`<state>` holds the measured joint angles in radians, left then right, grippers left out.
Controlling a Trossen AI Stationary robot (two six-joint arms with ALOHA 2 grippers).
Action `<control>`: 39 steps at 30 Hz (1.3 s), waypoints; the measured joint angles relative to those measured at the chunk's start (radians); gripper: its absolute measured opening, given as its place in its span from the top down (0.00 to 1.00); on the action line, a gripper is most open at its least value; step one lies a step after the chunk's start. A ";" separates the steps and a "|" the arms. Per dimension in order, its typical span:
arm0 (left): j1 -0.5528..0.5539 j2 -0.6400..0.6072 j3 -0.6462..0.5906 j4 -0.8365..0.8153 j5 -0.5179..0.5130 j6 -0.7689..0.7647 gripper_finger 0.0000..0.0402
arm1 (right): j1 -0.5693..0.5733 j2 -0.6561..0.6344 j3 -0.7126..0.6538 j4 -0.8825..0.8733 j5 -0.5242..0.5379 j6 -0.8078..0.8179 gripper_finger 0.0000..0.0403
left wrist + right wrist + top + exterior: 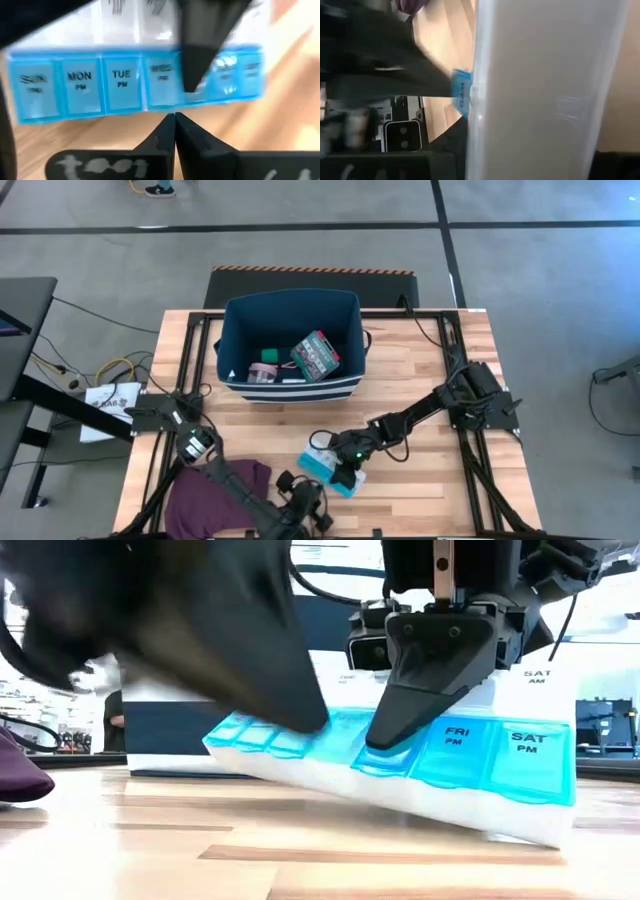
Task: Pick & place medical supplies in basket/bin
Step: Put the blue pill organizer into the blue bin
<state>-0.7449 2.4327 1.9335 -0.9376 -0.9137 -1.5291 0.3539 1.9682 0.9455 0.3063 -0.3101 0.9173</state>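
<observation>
Plastic pill organizer (420, 765): stiff, light, slippery. Right gripper (345, 472) fingers clamp its long edges at mid-length, one end tilted up; left gripper (174, 131) closed, empty, just beside.

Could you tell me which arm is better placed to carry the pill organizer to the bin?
Right: its end effector already grips the tilted pill organizer; the left end effector is shut beside it.

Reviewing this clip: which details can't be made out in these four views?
- Pill organizer, low view: its left end shows below a dark blurred arm; the weekday labels there are unreadable.
- Same organizer, high view: the right gripper covers most of it.
- Bin contents, high view: small items beside the green-white box are too small to identify.
- Right wrist view: the organizer's pale side fills about half the picture, hiding part of the table.
</observation>
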 joint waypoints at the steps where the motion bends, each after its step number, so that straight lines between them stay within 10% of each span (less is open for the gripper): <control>1: -0.012 -0.012 0.000 -0.002 -0.013 0.000 1.00 | -0.002 0.000 0.000 -0.001 -0.003 0.001 0.67; 8: -0.136 -0.139 0.001 0.000 -0.180 -0.003 1.00 | 0.000 -0.013 0.011 0.119 -0.055 0.002 0.62; 16: -0.338 -0.293 0.002 0.033 -0.644 0.143 1.00 | 0.014 -0.090 0.144 0.151 -0.086 -0.071 0.66; 25: -0.383 -0.340 0.002 0.074 -0.658 0.235 1.00 | -0.102 -0.278 0.400 -0.023 -0.135 -0.223 0.59; 39: -0.338 -0.340 0.002 0.069 -0.658 0.300 1.00 | -0.553 -0.354 0.794 -1.000 0.194 -0.372 0.61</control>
<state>-1.0834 2.0926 1.9354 -0.8684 -1.5715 -1.2289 -0.1992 1.6145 1.7397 -0.6941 -0.1160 0.5453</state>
